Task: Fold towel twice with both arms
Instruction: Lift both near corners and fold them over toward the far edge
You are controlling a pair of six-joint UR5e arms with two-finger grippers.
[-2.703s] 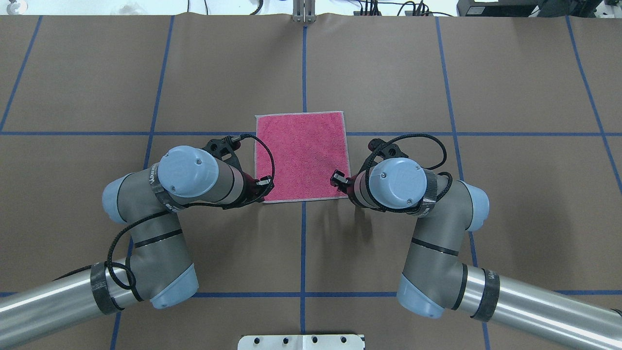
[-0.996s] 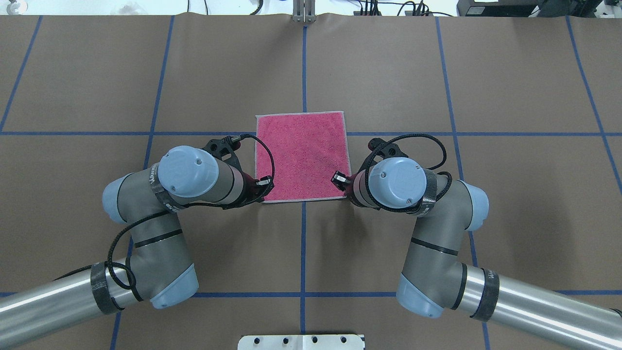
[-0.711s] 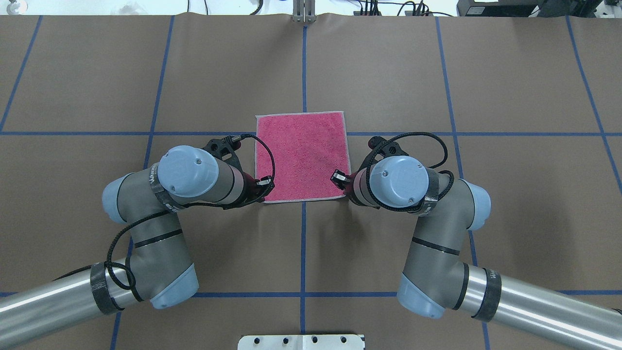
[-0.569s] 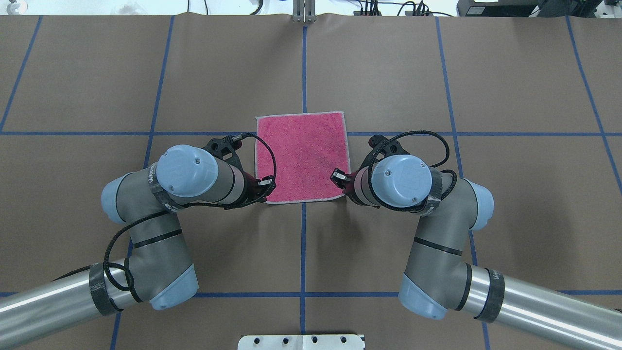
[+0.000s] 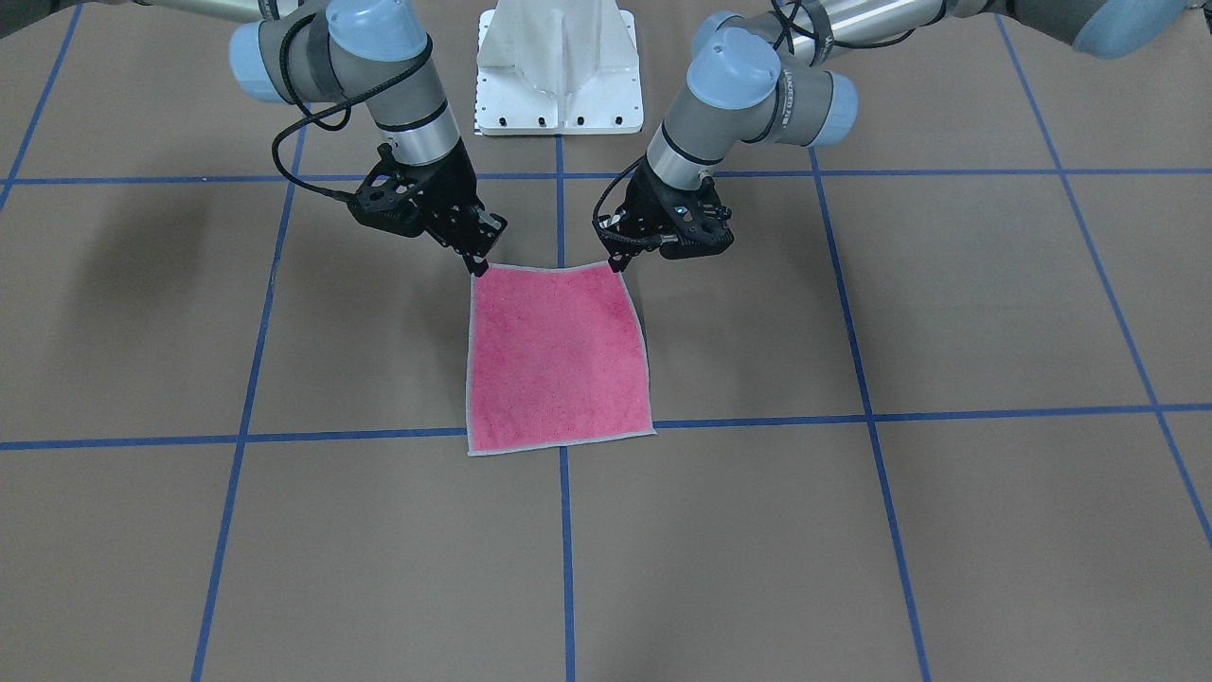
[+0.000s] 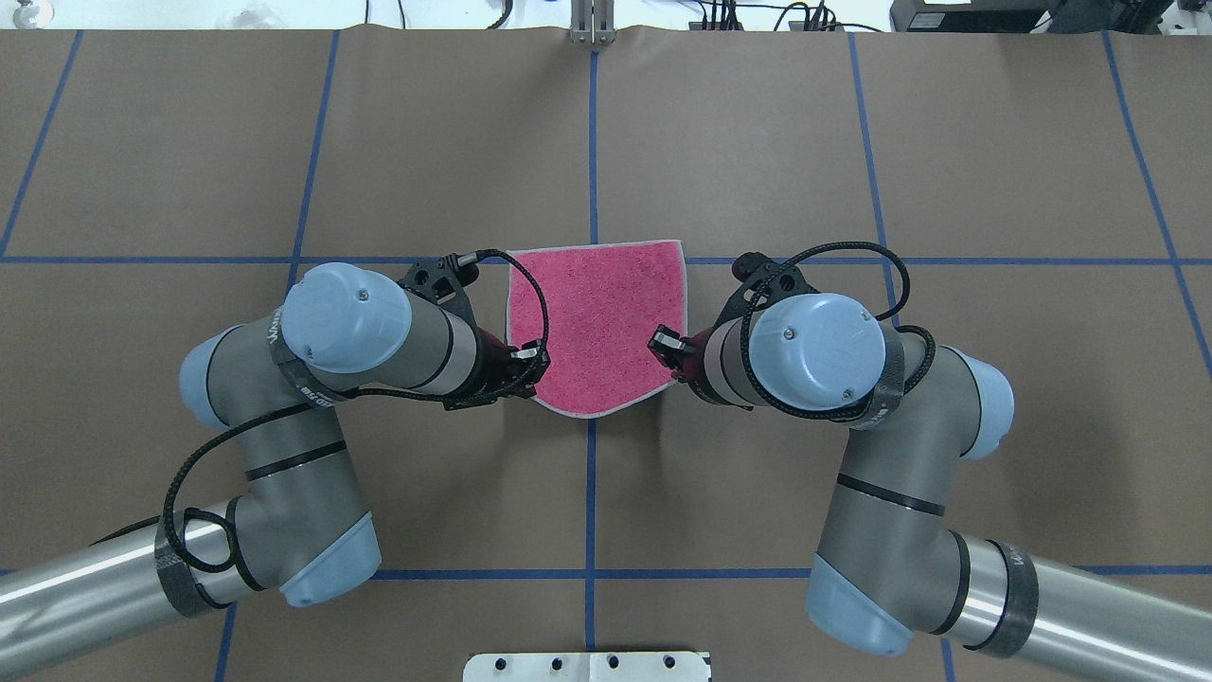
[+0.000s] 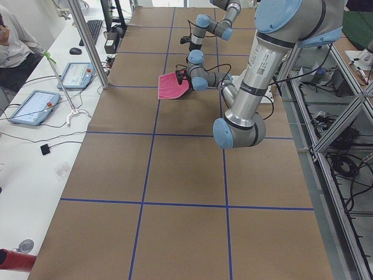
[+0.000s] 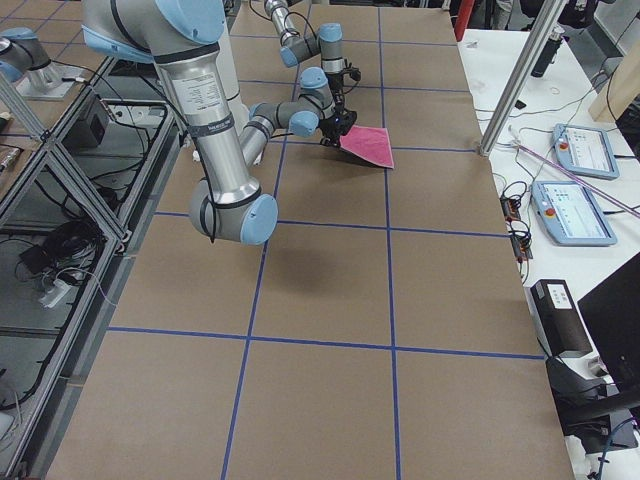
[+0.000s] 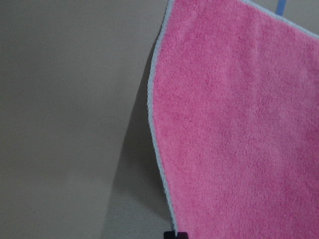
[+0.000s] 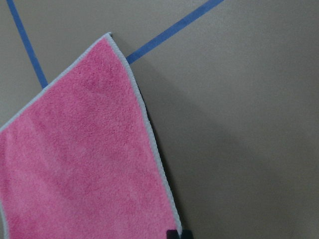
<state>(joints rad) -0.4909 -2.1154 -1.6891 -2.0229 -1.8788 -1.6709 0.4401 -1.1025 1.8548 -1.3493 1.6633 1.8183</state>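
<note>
One towel (image 6: 597, 313) between left gripper (image 6: 532, 367) and right gripper (image 6: 666, 349).
Each pinches one near corner, raised; far edge lies on the table (image 6: 852, 142).

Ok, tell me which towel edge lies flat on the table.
The towel edge farthest from the robot; the near edge sags in the air, corners pinched by the left gripper and right gripper.

The left arm (image 6: 303, 455) and right arm (image 6: 881, 474) reach forward with elbows bent outward, wrists angled in toward each other. The left hand (image 5: 621, 264) and right hand (image 5: 479, 269) point down (jaws drawn together), each pinching a raised corner of the towel (image 5: 559, 360).
</note>
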